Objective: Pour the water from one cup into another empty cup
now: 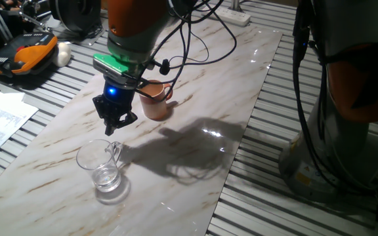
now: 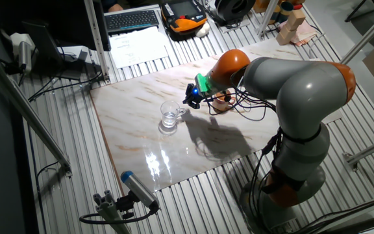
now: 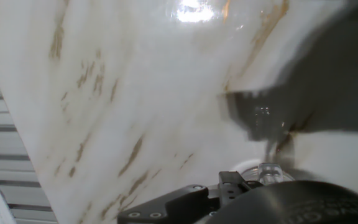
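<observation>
While hanging over the pale marble-patterned tabletop, tilts downward from a bulky orange and grey arm, with a green band and a blue light just above the black 2-finger gripper. Points its fingertips down toward the slab, close together and gripping nothing; exact gap between the fingers hard to judge. Hovers just above and slightly behind the transparent colourless glass mug with a glass loop handle, nearest that handle, without clear contact.

Stands upright on the marble, near the front-left part of the slab in one fixed view, thin-walled and round, with a small amount of clear water pooled at the bottom. Sits behind the gripper, also upright: an opaque terracotta-brown ceramic mug with a loop handle, matte outside, lighter inside, handle turned right. Stands apart from the glass mug, with the gripper between the 2.

Shows smooth, glossy stone with tan veins in the hand view, a bright glare at the top, dark shadow at right, and only a blurred glassy edge at the lower margin.
</observation>
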Controlling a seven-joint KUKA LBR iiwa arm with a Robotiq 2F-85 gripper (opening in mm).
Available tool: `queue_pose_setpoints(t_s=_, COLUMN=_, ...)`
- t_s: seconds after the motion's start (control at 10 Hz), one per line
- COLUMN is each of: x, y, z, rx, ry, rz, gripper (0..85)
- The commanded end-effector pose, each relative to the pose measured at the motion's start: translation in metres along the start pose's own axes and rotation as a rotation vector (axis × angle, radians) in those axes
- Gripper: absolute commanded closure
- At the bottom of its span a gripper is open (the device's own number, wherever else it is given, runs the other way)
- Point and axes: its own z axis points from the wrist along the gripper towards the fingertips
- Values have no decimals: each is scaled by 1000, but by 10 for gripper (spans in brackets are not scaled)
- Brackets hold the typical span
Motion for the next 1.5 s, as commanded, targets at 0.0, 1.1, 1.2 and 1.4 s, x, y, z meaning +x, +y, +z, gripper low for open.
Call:
queue_pose_setpoints(t_s=0.0, x=0, y=0, z=0, rx=-2, ry=1, rz=0, gripper=850)
queue_pose_setpoints(t_s=1.1, x=3, y=-3, z=1, rx=168, ry=-107, rz=-98, gripper=850)
queue_pose_setpoints(t_s=1.2, x=3, y=-2, z=2, rx=175, ry=-101, rz=-107, gripper=850)
queue_pose_setpoints(t_s=1.4, x=5, y=-3, z=0, rx=168, ry=-68, rz=-115, gripper=850)
